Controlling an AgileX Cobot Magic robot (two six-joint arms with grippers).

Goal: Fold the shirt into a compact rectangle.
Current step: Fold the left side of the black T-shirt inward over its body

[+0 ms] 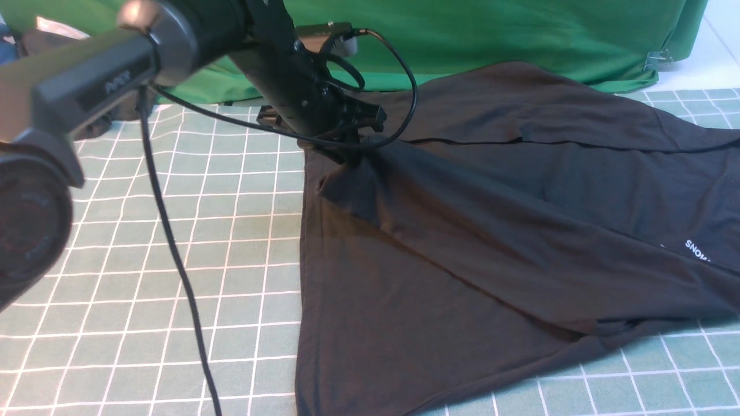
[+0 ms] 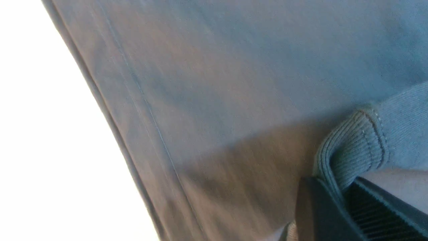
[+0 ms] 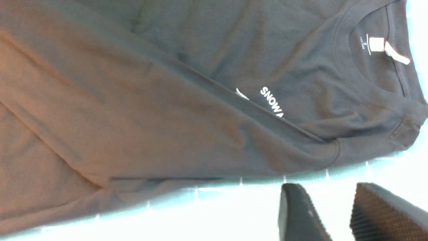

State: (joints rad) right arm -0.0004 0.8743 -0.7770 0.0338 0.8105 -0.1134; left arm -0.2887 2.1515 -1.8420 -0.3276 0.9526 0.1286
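Black shirt (image 1: 491,231) lies spread over the right half of the tabletop (image 1: 219,242), which is covered in a green checked cloth, with its far edge reaching the green backdrop (image 1: 491,34). The left pincer (image 1: 347,144) is at the garment's far left corner, pressed together on a bunch of fabric that rises to it in a small peak. In the left wrist view its dark fingers (image 2: 314,214) clamp a ribbed, stitched edge of the shirt (image 2: 234,83). A folded-over layer crosses the chest and hides part of the white print (image 3: 271,102). The round neckline with its white label (image 3: 377,44) lies flat. The right pincer (image 3: 326,201) hangs over bare tabletop just beside the shirt's edge, its jaws spread with nothing between them. A black cable (image 1: 173,260) trails across the tabletop's left side.
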